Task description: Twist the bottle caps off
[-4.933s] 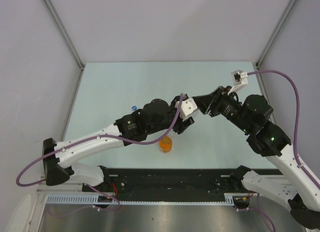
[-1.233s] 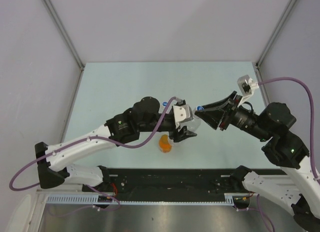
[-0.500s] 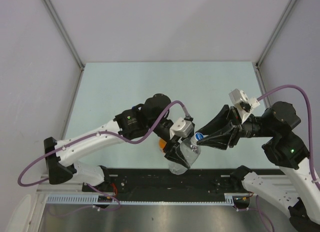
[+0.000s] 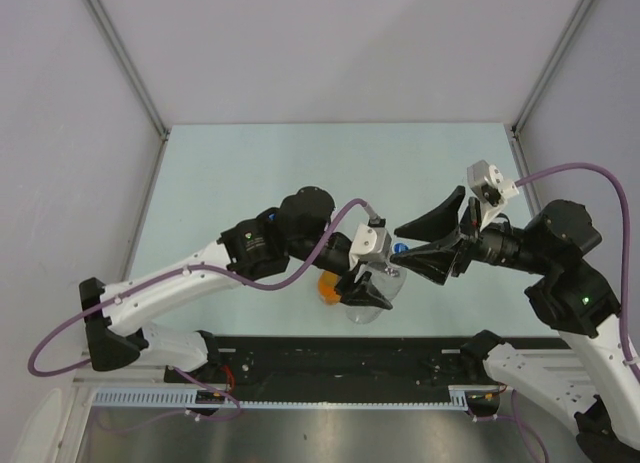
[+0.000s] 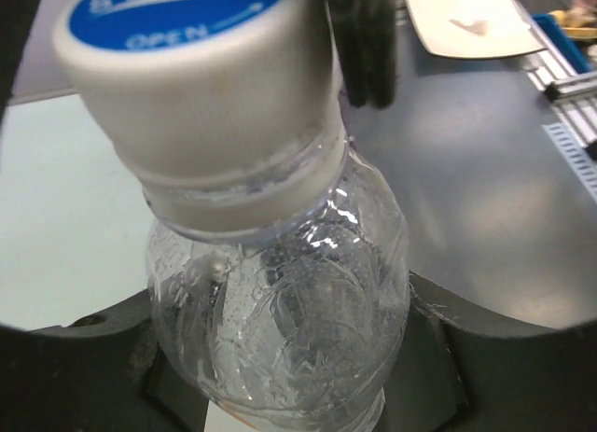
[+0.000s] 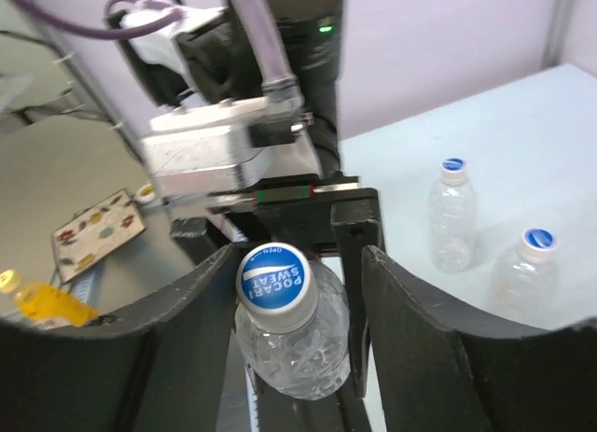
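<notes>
The left gripper (image 4: 365, 291) is clamped on the body of a clear bottle (image 5: 280, 339), held in the air over the near edge of the table (image 4: 250, 173), about centre. The right gripper (image 6: 297, 264) has its fingers apart, one on each side of the blue cap (image 5: 196, 68). The left arm (image 4: 200, 273) partly covers an orange bottle (image 4: 327, 286) just left of the held one. Two more capped clear bottles (image 6: 452, 217) stand upright on the table.

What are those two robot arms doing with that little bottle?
The left hand is gripping a clear plastic bottle by its body. The right hand is open, its fingers on either side of the blue cap, which sits on the bottle. Two other capped bottles stand on the table.
</notes>
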Tool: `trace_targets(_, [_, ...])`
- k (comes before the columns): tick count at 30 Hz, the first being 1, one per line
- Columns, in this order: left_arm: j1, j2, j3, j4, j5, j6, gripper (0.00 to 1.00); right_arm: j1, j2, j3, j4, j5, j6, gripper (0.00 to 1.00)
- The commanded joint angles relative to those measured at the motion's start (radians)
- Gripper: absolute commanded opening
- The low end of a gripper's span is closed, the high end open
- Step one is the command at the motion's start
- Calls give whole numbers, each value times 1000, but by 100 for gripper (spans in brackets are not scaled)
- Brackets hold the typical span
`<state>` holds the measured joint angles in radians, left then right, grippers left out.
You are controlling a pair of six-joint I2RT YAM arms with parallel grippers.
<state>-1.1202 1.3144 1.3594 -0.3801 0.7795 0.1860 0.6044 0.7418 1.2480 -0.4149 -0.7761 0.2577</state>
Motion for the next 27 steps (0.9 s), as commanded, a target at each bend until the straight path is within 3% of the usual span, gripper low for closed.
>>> trace_targets(1, [-13, -43, -9, 44, -169, 24, 0, -11, 5, 25, 7, 155, 8, 61])
trace_targets(8, [-15, -69, -42, 95, -325, 17, 0, -9, -16, 25, 1, 274, 31, 70])
trace_targets(12, [-18, -70, -49, 121, -541, 4, 0, -9, -41, 25, -2, 479, 90, 70])
trace_targets(16, [-26, -73, -65, 152, -725, -3, 0, -9, -45, 28, -30, 590, 169, 69])
trace_targets(27, [-69, 6, -5, 96, -858, 21, 0, 1, 27, 36, -67, 623, 278, 68])
